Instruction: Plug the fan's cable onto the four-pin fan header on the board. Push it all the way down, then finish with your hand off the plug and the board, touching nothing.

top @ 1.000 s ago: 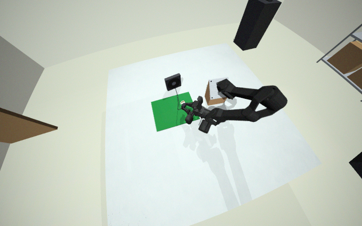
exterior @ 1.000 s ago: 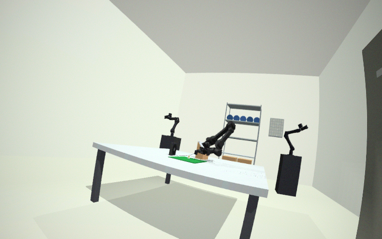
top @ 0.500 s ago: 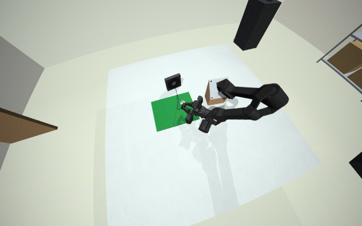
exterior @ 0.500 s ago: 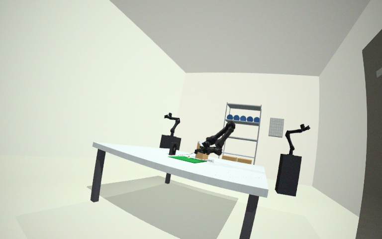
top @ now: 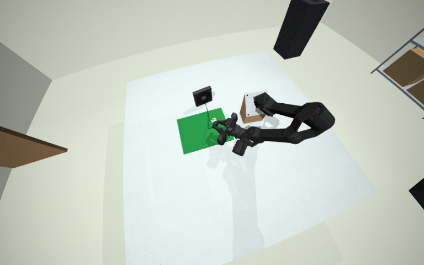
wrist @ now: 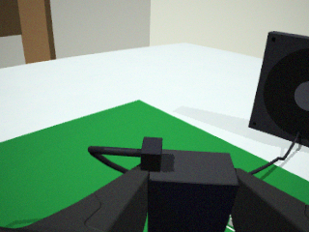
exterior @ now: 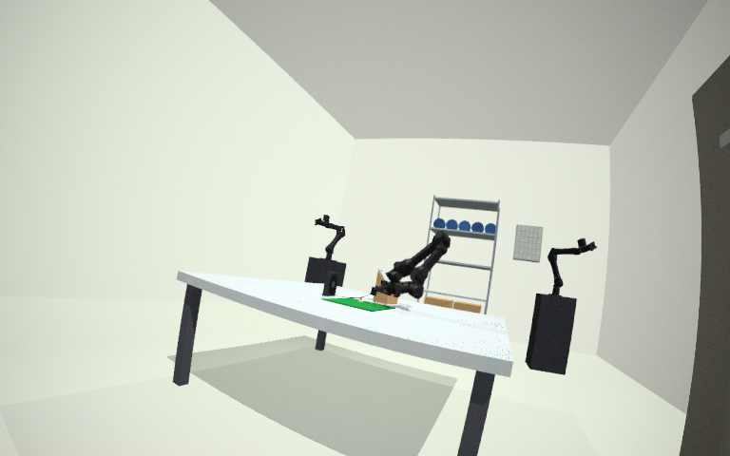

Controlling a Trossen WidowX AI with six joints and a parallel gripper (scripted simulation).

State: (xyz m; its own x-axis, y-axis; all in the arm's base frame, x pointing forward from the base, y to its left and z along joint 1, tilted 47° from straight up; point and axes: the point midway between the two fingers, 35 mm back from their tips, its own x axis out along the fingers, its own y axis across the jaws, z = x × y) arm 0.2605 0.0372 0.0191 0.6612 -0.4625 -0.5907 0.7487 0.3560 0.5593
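Observation:
My gripper [top: 215, 124] [exterior: 374, 291] [wrist: 189, 176] is shut on the fan plug, a dark block [wrist: 193, 169] with a small knob at its upper left. It holds the plug above the green board [top: 190, 134] [exterior: 360, 306] [wrist: 72, 166]. The pale header [top: 213, 119] [exterior: 360, 299] stands on the board beside the fingertips in the top view; in the wrist view it is mostly hidden behind the plug. The black cable [top: 206, 111] [wrist: 116, 151] loops out from the plug and leads to the fan [top: 202, 96] [exterior: 330, 283] [wrist: 286, 82], which stands upright past the board's edge.
A wooden block with a white sloped face [top: 249, 106] [exterior: 385, 297] stands beside the board, near the arm. The white table [top: 162, 187] [exterior: 279, 300] [wrist: 193, 68] carries it all. Dark pedestals [top: 300, 29] [exterior: 551, 332] and a shelf [exterior: 465, 234] stand off the table.

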